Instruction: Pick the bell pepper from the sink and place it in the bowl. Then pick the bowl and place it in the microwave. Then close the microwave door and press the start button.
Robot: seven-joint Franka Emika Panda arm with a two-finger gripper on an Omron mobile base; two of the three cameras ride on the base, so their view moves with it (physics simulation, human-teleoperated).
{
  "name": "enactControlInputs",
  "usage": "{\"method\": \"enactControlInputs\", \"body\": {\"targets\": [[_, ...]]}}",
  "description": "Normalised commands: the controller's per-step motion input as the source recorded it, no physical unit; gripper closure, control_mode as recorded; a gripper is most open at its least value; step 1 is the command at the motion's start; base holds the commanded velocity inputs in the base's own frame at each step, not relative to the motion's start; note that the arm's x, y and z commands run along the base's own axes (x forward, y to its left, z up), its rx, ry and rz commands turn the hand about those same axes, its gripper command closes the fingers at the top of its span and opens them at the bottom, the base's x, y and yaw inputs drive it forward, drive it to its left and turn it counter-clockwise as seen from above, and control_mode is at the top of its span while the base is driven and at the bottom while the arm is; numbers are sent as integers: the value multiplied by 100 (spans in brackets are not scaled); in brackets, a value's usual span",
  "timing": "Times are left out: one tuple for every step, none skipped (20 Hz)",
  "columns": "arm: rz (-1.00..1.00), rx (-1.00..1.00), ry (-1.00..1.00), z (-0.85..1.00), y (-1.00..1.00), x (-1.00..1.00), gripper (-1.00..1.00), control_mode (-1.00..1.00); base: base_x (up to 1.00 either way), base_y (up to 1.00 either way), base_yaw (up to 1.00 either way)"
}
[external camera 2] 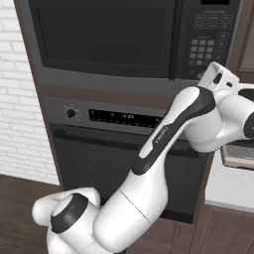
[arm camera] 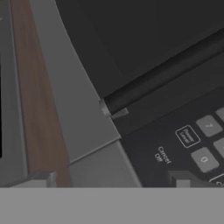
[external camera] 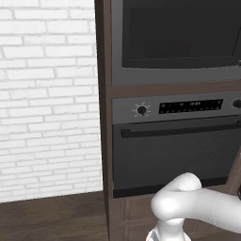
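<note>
The microwave is built in above the oven, and its door of black glass lies flush with the frame, closed. My gripper is up against the lower part of the keypad on the microwave's right. In the hand view the gripper is open, with nothing between its widely spaced fingertips. There it faces the door's dark bar handle and keys marked 7, 0, Power Level and Cancel Off. The bell pepper, the bowl and the sink are out of view.
Below the microwave is an oven with a knob and a display strip. A white brick wall stands to the left over a dark wooden floor. A light counter with a flat slab on it juts in at the right.
</note>
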Motion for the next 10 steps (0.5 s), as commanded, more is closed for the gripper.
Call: {"method": "enactControlInputs", "body": {"targets": [[0,0,0,0,-10,14,-100,-100,0,0,0],[0,0,0,0,-6,15,-100,-100,0,0,0],[0,0,0,0,-6,12,-100,-100,0,0,0],[0,0,0,0,-12,11,-100,-100,0,0,0],[0,0,0,0,-9,14,-100,-100,0,0,0],[0,0,0,0,-4,14,-100,-100,0,0,0],[0,0,0,0,-6,15,-100,-100,0,0,0],[0,0,0,0,-14,11,-100,-100,0,0,0],[0,0,0,0,-11,14,-100,-100,0,0,0],[0,0,0,-1,-4,15,-100,-100,0,0,0]]}}
